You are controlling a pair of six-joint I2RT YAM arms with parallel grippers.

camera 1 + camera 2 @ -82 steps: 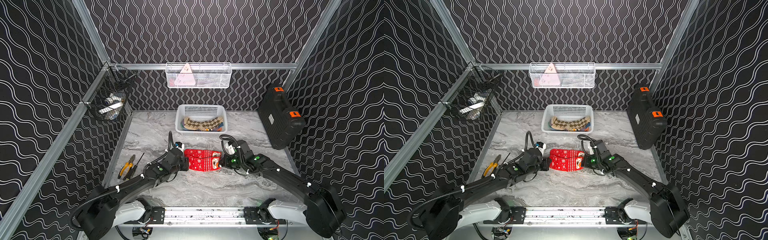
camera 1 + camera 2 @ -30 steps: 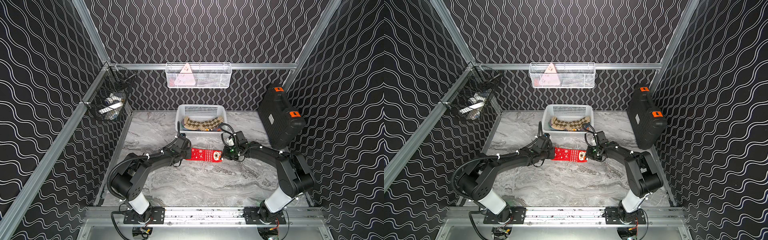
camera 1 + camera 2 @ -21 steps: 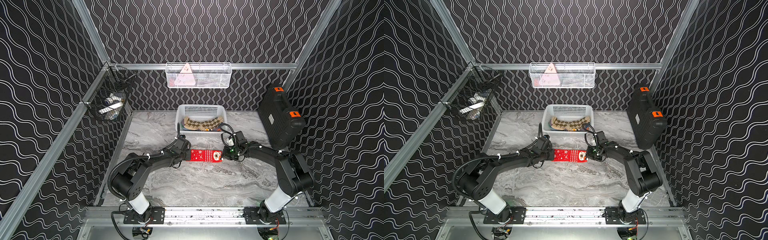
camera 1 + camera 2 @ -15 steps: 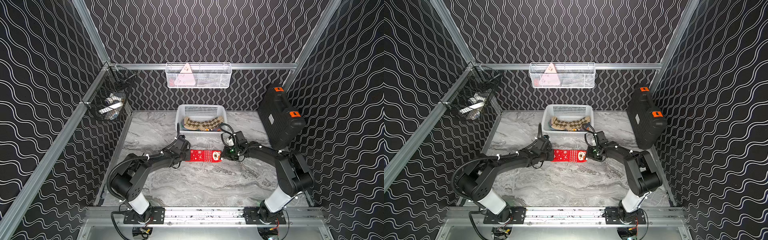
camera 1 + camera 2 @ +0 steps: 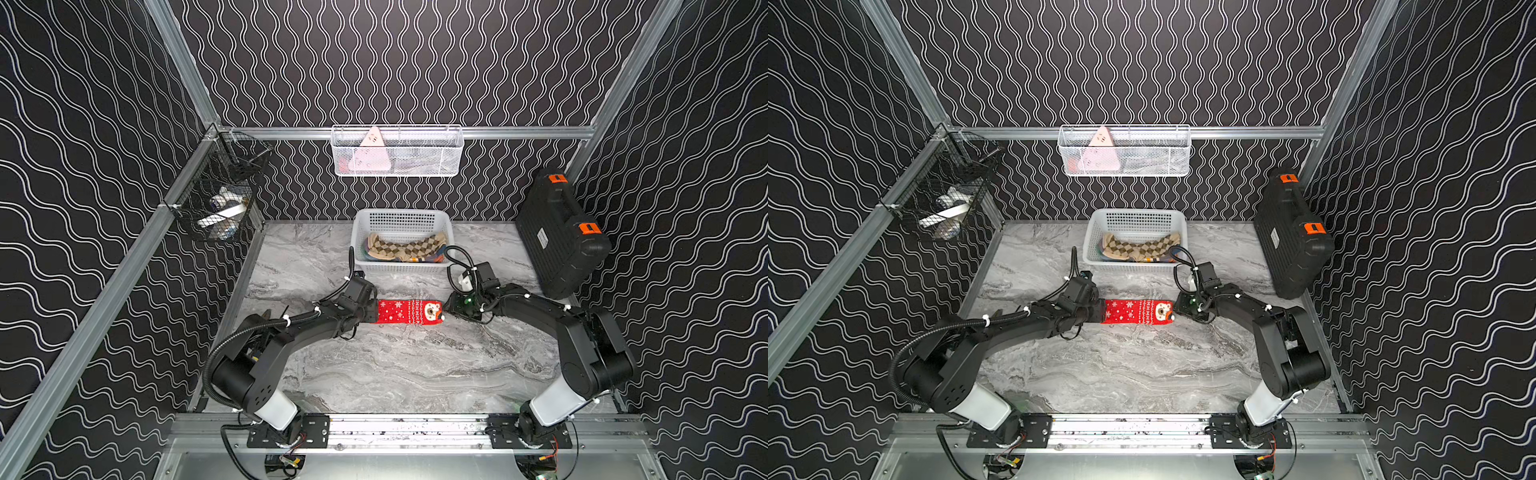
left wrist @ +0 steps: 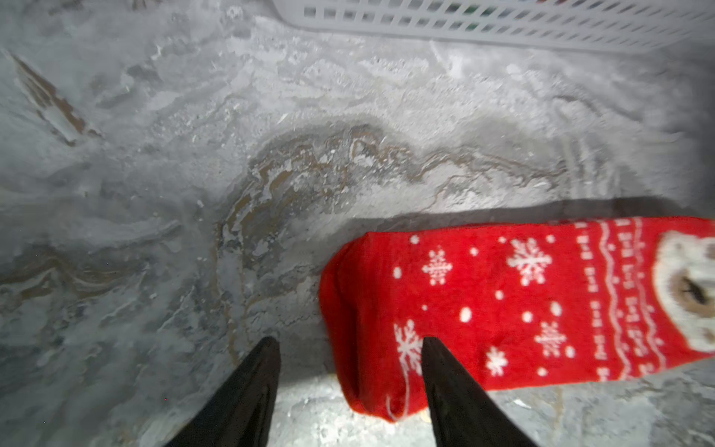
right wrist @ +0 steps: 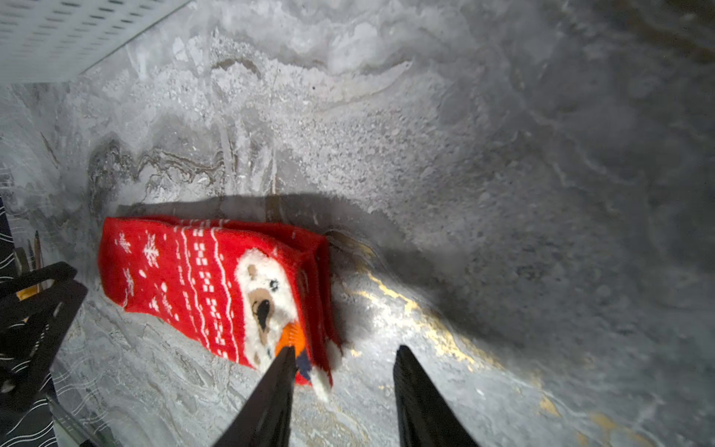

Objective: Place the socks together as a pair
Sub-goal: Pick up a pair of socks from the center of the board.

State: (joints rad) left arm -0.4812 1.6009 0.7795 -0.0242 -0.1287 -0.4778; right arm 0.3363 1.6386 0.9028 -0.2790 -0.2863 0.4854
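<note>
The red Christmas socks lie flat on the marble table as one narrow bundle, snowflake end to the left and animal face to the right. At the snowflake end my left gripper stands open; one finger is over the corner of the socks, the other over bare table. My right gripper is open at the face end, where the layered edge of the socks sits beside one finger. Tan argyle socks lie in the white basket.
The white basket stands just behind the red socks. A black case leans on the right wall. A black wire basket hangs on the left wall and a white wire basket on the back wall.
Over the last second both grippers have opened and let go of the ends of the red socks, which stay flat in place. Earlier the socks were nearer the front and spread wider.
</note>
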